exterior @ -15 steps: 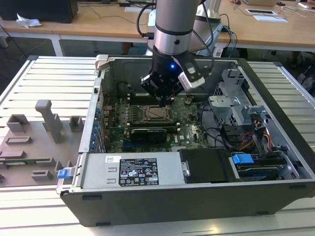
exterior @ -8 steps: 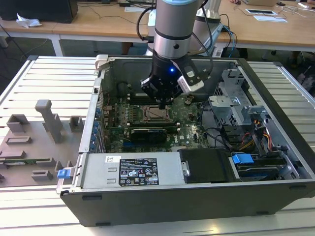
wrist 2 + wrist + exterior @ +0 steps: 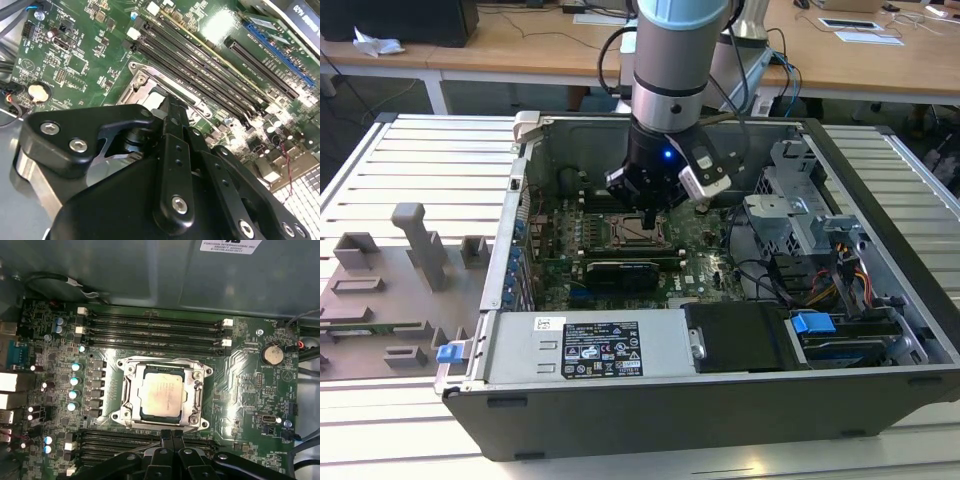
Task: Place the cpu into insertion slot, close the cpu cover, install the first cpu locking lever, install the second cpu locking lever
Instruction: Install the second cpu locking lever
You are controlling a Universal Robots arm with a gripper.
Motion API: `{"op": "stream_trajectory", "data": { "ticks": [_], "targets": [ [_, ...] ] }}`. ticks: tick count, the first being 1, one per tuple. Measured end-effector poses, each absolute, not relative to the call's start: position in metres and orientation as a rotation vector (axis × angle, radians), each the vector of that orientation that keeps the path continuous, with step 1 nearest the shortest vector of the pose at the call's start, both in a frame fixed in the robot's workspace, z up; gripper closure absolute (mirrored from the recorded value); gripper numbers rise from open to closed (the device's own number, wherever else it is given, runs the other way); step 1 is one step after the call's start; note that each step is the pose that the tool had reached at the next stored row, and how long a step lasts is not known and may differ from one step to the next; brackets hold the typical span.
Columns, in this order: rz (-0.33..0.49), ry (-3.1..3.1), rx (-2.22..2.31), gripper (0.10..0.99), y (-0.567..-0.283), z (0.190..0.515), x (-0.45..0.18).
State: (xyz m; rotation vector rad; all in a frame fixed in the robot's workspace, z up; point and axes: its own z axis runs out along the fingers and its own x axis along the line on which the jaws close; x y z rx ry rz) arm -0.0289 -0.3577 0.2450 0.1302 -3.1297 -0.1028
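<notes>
Motherboard (image 3: 240, 365) is lying flat inside the open computer case (image 3: 880, 250), and the gripper (image 3: 171, 436) is hanging just above the edge of the insertion slot (image 3: 202, 390). Its fingers (image 3: 172, 120) are pressing together, clenched on nothing. In the first wrist view the cpu (image 3: 161, 393) is sitting in the slot, and the cpu cover (image 3: 131, 390) is lying down around it, framing its metal top.

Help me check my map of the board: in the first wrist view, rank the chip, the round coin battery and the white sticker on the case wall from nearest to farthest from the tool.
1. The chip, seated in its socket directly ahead of the tool.
2. The coin battery, off to one side, near the board's edge.
3. The white sticker, on the case wall beyond the board.
</notes>
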Motion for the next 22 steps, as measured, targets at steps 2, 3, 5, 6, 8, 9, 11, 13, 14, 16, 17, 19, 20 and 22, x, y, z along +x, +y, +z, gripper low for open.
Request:
{"op": "stream_trajectory", "data": {
  "ticks": [2, 3, 5, 6, 8, 9, 11, 13, 14, 16, 17, 19, 20, 22],
  "targets": [
    [-0.103, -3.130, 0.130, 0.980, -0.358, 0.242, -0.029],
    [-0.103, -3.130, 0.130, 0.980, -0.358, 0.242, -0.029],
    [-0.104, -3.130, 0.130, 0.980, -0.358, 0.238, -0.029],
    [-0.105, -3.130, 0.130, 0.980, -0.358, 0.237, -0.029],
    [-0.116, -3.130, 0.130, 0.980, -0.363, 0.237, -0.029],
    [-0.122, -3.130, 0.130, 0.980, -0.365, 0.236, -0.030],
    [-0.160, -3.129, 0.130, 0.980, -0.374, 0.236, -0.031],
    [-0.198, -3.128, 0.131, 0.980, -0.379, 0.236, -0.032],
    [-0.233, -3.126, 0.131, 0.980, -0.382, 0.236, -0.034],
    [-0.265, -3.125, 0.131, 0.980, -0.384, 0.236, -0.038],
    [-0.276, -3.124, 0.131, 0.980, -0.386, 0.235, -0.042],
    [-0.280, -3.124, 0.131, 0.980, -0.386, 0.231, -0.050],
    [-0.280, -3.124, 0.131, 0.980, -0.386, 0.229, -0.052],
    [-0.281, -3.124, 0.132, 0.980, -0.387, 0.225, -0.055]
  ]
}}
